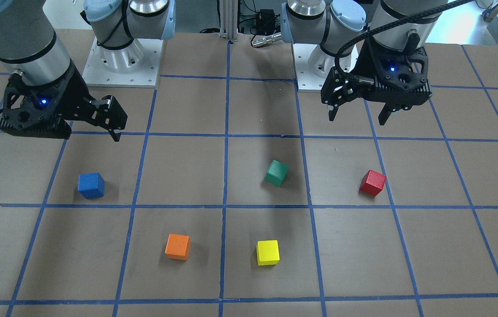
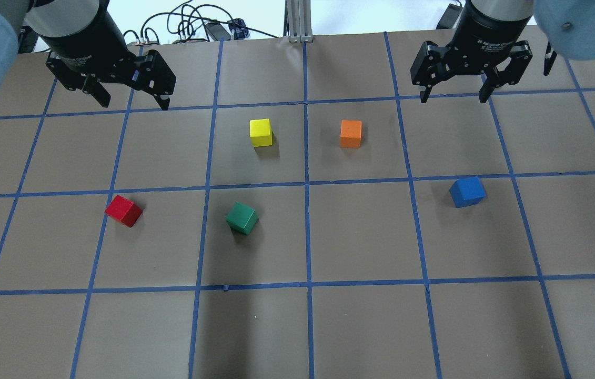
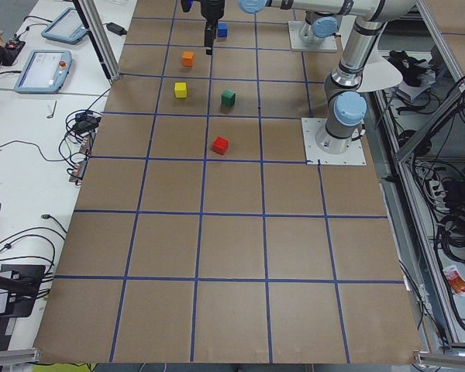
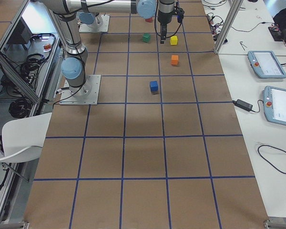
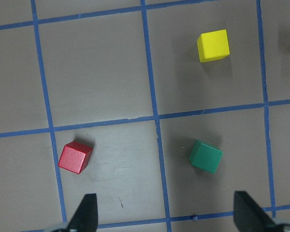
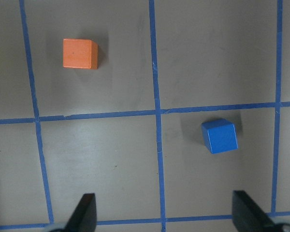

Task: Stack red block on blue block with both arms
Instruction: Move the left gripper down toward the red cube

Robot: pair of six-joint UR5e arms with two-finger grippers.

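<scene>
Hovering spread wide and empty: left hand (image 2: 133, 101), right hand (image 2: 453, 97). Red block (image 2: 123, 210) and blue block (image 2: 467, 191) sit far apart on the surface (image 2: 360, 237).

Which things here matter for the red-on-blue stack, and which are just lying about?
In the job:
- red block
- blue block
- left gripper, open, empty
- right gripper, open, empty

Lying about:
- green block
- yellow block
- orange block

2 silver-grey arms (image 1: 24, 39), light-blue joint caps (image 1: 348, 15)
</scene>
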